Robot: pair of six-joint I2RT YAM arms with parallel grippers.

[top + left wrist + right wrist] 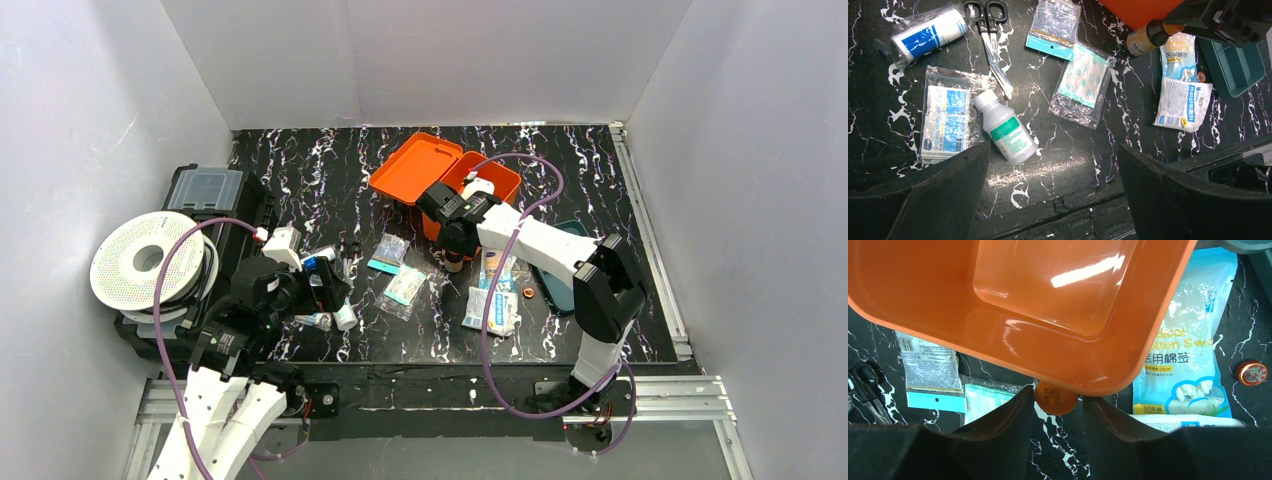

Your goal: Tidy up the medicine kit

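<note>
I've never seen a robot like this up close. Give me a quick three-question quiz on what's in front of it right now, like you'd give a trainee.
1. True or false: the orange medicine kit has its lid shut.
2. What sits between the fingers of the right hand? A) scissors B) small amber bottle C) cotton-swab pack
3. Which hand hangs wide open with nothing between its fingers?

Key: 1 false, the lid lies open. 2 B. 3 the left hand.
</note>
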